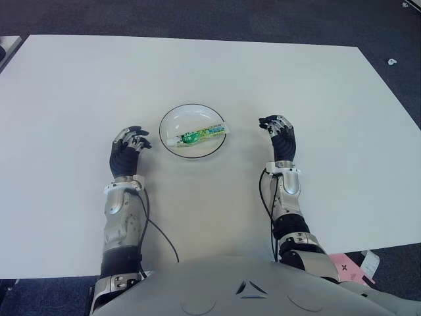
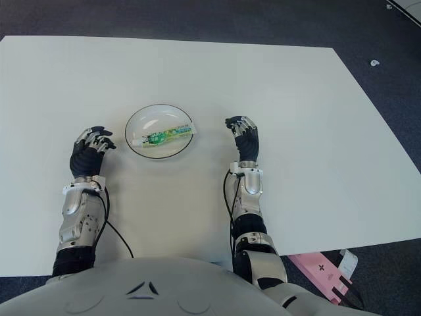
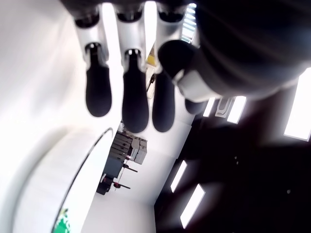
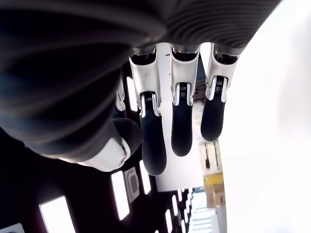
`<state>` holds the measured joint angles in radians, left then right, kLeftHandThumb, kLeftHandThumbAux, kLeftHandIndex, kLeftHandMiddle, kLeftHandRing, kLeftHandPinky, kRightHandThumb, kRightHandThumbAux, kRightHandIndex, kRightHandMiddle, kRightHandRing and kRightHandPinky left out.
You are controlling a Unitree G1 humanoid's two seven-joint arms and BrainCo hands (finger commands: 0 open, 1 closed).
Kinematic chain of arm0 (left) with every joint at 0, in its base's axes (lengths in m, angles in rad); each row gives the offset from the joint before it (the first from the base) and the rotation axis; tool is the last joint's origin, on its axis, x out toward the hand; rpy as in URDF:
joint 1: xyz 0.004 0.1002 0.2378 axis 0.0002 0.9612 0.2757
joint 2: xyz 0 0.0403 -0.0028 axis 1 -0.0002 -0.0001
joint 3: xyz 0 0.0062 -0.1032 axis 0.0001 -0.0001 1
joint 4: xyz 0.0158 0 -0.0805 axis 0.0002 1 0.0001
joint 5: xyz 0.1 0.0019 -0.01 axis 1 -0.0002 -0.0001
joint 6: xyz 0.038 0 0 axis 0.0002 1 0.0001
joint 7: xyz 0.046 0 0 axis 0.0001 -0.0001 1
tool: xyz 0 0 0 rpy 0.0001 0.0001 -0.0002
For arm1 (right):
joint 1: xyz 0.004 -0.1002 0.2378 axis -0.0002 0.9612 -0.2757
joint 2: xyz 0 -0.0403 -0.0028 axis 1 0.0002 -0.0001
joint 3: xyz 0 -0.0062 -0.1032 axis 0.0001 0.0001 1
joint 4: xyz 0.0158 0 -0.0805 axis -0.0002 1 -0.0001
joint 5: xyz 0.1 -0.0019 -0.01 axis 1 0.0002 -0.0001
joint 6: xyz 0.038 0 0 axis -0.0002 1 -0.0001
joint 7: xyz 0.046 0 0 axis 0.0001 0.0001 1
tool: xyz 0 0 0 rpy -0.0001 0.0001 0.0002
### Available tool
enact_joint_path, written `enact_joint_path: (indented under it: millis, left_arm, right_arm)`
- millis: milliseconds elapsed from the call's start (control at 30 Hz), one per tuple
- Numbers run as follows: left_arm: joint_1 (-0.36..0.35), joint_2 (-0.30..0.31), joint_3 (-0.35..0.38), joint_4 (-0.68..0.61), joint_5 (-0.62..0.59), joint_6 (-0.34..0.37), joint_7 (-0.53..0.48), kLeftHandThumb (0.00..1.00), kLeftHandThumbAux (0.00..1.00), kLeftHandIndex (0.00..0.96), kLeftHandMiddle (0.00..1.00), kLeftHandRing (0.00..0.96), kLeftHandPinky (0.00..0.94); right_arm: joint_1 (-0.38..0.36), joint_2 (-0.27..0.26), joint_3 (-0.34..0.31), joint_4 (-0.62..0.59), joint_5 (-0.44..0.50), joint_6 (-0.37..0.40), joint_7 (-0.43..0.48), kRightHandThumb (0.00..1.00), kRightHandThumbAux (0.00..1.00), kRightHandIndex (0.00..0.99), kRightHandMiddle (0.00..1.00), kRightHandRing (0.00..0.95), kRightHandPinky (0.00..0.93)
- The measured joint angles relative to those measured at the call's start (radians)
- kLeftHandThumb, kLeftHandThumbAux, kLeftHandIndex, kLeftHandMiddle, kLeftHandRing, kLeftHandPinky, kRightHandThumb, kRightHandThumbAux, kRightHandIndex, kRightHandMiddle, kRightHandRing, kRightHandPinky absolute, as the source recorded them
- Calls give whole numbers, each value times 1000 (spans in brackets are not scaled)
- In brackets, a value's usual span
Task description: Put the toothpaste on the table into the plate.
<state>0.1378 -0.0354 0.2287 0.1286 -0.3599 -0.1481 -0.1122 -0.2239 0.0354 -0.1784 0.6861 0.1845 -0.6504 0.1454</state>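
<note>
Right hand (image 1: 279, 135) sits just right of the plate (image 1: 172, 119), apart from it, fingers loosely extended and gripping nothing; its wrist view shows bare fingers (image 4: 178, 128) with open air between them. Left hand (image 1: 129, 149) shows left of the plate, likewise slack and empty. Toothpaste (image 1: 201, 133), a green-and-white tube, lies across nearly the plate's full width, one end reaching toward the right rim. White table (image 1: 329, 99) otherwise bare around both hands.

Step in hand, by my reading: placement is done, the tube is let go, hands clear of the dish. Task looks essentially complete. Next move calls only for drawing the hands back without nudging the plate; the tube's end near the rim is the one thing to mind.
</note>
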Motion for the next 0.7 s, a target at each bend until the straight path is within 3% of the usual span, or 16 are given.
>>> enact_joint_path:
  millis: [333, 700]
  left_arm:
    - [0, 5, -1, 0, 8, 0, -1, 837, 678, 409, 490, 592, 560]
    - [4, 10, -6, -6, 26, 0, -1, 836, 678, 407, 489, 587, 550]
  right_arm:
    - [-6, -2, -4, 9, -2, 18, 9, 693, 735, 428, 525, 533, 535]
    - [44, -12, 21, -73, -43, 113, -30, 700, 735, 428, 512, 526, 520]
